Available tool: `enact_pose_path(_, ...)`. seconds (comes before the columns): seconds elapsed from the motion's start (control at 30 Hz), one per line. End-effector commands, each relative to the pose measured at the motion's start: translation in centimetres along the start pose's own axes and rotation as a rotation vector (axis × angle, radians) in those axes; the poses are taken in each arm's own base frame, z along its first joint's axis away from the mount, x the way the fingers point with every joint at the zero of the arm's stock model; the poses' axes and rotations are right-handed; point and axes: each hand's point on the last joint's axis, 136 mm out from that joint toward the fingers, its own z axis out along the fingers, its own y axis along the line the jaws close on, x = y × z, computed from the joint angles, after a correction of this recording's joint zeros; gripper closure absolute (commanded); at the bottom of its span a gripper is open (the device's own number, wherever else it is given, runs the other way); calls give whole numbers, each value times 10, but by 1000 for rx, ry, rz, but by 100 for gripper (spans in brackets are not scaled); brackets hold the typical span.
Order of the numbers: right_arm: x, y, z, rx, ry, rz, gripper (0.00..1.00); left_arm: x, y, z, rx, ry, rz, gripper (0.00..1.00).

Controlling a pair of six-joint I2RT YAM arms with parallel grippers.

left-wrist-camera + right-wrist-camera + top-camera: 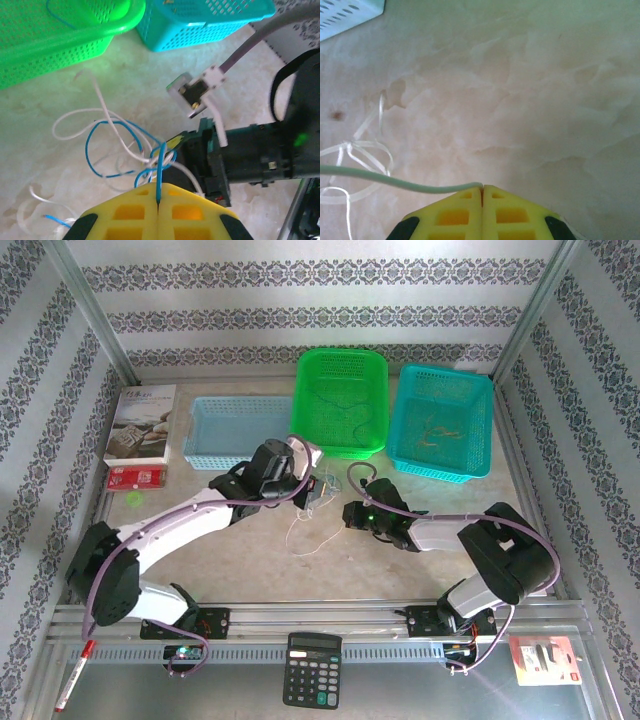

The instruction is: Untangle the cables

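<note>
**Both grippers pinched shut on the tangle**

Green basket [342,400], teal basket [440,422] and pale blue basket [233,432] line the far table [400,575]. My right arm [250,160] sits just beside the knot. The cables [122,142], looped white and blue, lie between my arms. My left gripper [158,197] clamps a blue strand, my right gripper [482,188] a pale one. I can't make out the knot's crossings.

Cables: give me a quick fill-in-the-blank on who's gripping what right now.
1. The left gripper is shut on a thin wire coloured ____.
2. The right gripper pinches a pale wire that trails off toward the ____ edge of its wrist view.
3. The middle basket of the three is ____.
Missing words: blue; left; green.
</note>
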Motion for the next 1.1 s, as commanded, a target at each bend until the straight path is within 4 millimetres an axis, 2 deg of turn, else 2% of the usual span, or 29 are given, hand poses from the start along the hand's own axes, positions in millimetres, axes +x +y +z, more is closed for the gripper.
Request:
enact_pose_path(0.0, -2, 5, 2, -23, -17, -8, 100, -33, -15, -22, 34, -100, 3, 100)
enact_pose_path(0.23, 2, -12, -4, 42, -20, 6, 100, -59, -19, -50, 6, -189, 32, 100)
enact_pose_path(0.37, 0, -27, -11, 66, -31, 58, 100, -63, -16, -57, -9, -226, 31, 100)
enact_pose_path(0.4, -1, -23, -13, 42, -30, 50, 98, -63, -18, -56, 2, -222, 31, 100)
enact_pose_path(0.47, -4, -8, -20, -26, -30, 14, 64, -58, -21, -51, 27, -199, 31, 100)
enact_pose_path(0.5, -6, 0, -25, -60, -34, -7, 53, -54, -21, -48, 35, -184, 30, 100)
enact_pose_path(0.57, -13, 16, -37, -112, -55, -41, 43, -47, -20, -41, 42, -159, 23, 100)
enact_pose_path(0.77, -41, 62, -78, -246, -155, -102, 38, -29, -14, -22, 59, -116, -4, 100)
enact_pose_path(0.87, -50, 79, -90, -296, -185, -112, 38, -24, -12, -16, 63, -99, -14, 100)
enact_pose_path(1.07, -61, 88, -108, -320, -249, -91, 38, -21, -11, -12, 66, -95, -22, 100)
